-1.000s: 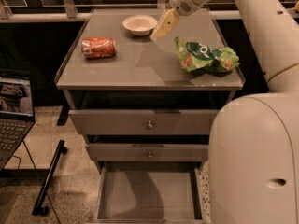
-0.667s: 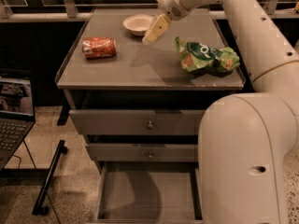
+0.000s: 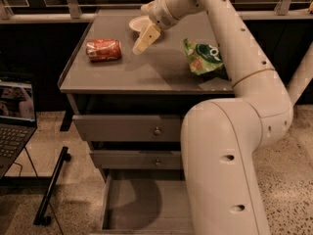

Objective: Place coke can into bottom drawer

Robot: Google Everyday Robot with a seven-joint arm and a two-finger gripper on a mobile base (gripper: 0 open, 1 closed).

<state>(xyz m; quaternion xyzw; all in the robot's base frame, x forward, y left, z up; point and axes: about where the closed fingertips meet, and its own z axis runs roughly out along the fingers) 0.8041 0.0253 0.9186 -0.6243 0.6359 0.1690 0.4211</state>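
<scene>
The coke can (image 3: 103,50) lies on its side on the left part of the grey cabinet top (image 3: 146,75). My gripper (image 3: 143,42) hangs over the middle of the top, a short way to the right of the can and not touching it. It holds nothing. The bottom drawer (image 3: 132,204) is pulled out at the foot of the cabinet. Its grey floor is bare where it shows, and my arm's big lower link hides its right part.
A white bowl (image 3: 138,23) stands at the back of the top, just behind the gripper. A green snack bag (image 3: 204,57) lies at the right. The two upper drawers (image 3: 127,128) are shut. A laptop (image 3: 14,116) and a black stand (image 3: 51,190) are at the left.
My arm has swung left across the cabinet top, carrying the gripper from beside the bowl toward the can. The can, bag and drawers have not moved.
</scene>
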